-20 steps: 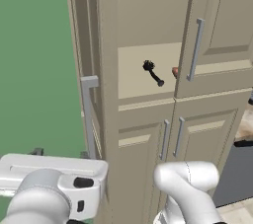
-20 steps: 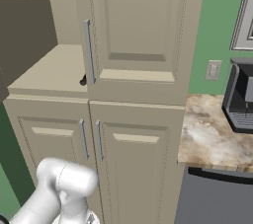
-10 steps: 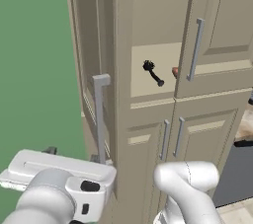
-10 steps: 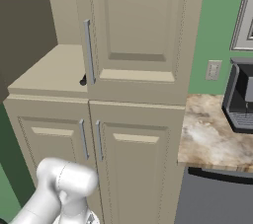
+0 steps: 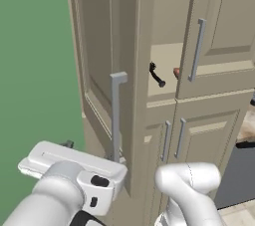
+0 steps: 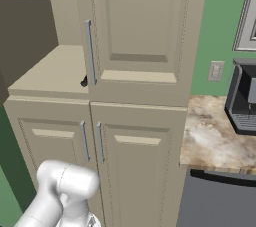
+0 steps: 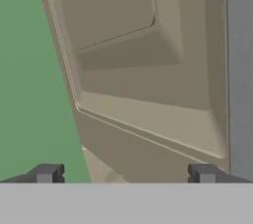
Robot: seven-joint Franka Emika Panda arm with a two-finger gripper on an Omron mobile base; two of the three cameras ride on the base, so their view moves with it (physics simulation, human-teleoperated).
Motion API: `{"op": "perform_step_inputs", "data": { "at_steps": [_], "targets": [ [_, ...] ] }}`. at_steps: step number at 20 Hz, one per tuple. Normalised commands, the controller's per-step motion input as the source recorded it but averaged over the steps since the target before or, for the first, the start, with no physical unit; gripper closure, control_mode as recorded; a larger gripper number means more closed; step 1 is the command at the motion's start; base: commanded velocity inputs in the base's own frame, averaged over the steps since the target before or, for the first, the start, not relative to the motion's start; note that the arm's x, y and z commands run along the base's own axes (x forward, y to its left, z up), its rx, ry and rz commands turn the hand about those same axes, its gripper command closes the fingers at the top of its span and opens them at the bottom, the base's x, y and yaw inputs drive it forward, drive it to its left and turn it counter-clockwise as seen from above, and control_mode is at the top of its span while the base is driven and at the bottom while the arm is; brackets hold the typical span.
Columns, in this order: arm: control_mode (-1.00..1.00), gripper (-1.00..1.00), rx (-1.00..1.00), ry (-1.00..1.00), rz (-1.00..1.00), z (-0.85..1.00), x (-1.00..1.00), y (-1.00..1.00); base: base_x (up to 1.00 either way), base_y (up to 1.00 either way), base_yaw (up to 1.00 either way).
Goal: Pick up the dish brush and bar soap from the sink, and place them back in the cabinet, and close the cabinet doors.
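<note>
The tall beige cabinet [image 5: 149,135] has its left door [image 5: 99,60] half swung in, grey bar handle [image 5: 118,115] facing me. Its right door [image 5: 219,31] stands nearly shut. On the shelf between them lies the black dish brush [image 5: 156,74], with the pinkish bar soap [image 5: 176,72] just right of it. From the right base view the brush tip [image 6: 84,82] peeks out past the right door [image 6: 140,31]. My gripper [image 7: 124,173] is open and holds nothing, close against the left door's panel [image 7: 148,70], with its handle [image 7: 240,70] at the right. The sink is out of view.
Low cabinet doors [image 6: 135,161] sit under the shelf. To the right are a marble counter [image 6: 215,131] with a dark coffee machine [image 6: 243,101] and a dark appliance front [image 6: 220,201]. A green wall [image 5: 35,70] lies left of the cabinet.
The left cabinet door has swung inward toward shut, its handle shifting right. My hand has followed it rightward and upward. Brush and soap stay put.
</note>
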Motion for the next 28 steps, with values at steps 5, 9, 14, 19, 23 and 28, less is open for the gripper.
{"op": "perform_step_inputs", "data": {
  "at_steps": [5, 9, 14, 19, 23, 28],
  "targets": [
    [-1.0, -1.0, 0.0, -0.02, -0.11, -0.14, 0.27, -0.16, 0.0, 0.0, 0.0],
    [-1.0, -1.0, 0.0, -0.02, -0.12, -0.1, 0.35, -0.14, 0.0, 0.0, 0.0],
    [-1.0, -1.0, 0.0, -0.02, -0.11, -0.06, 0.39, -0.16, 0.0, 0.0, 0.0],
    [-1.0, -1.0, 0.0, -0.03, -0.11, -0.09, 0.35, -0.24, 0.0, 0.0, 0.0],
    [-1.0, -1.0, 0.0, -0.03, -0.08, -0.06, 0.32, -0.3, 0.0, 0.0, 0.0],
    [-1.0, -1.0, 0.0, -0.02, -0.05, -0.04, 0.33, -0.29, 0.0, 0.0, 0.0]
  ]
}}
